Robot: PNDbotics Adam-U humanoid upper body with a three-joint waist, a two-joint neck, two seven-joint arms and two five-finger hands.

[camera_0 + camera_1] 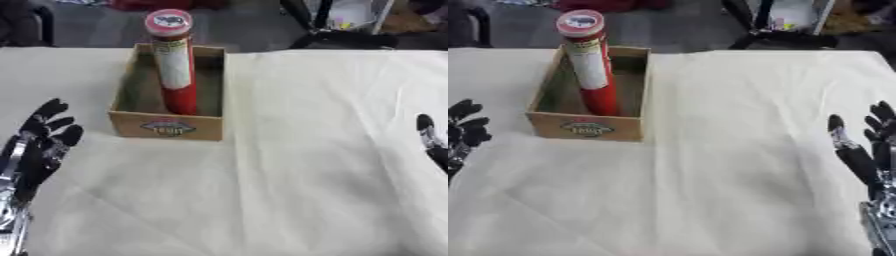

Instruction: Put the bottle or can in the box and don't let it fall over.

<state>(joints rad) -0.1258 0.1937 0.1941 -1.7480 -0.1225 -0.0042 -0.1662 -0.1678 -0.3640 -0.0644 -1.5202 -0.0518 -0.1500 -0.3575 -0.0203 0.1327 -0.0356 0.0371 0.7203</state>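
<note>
Cream tablecloth (332, 165); grey floor (96, 30) beyond

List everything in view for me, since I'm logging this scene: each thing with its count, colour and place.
can: one, tall, red with a white label and a pink lid, standing upright inside the box, towards its front right.
box: one, brown wood with a printed logo on the front wall, open on top, on the table's far left part.
table: one, covered with a creased cream cloth, filling most of the view.
chair legs or dark frames: black, on the floor beyond the table's far edge; what they belong to is unclear.
left robot hand: one, black, open with fingers up, at the lower left, touching nothing.
right robot hand: one, black, open with fingers up, at the right edge, touching nothing.
</note>
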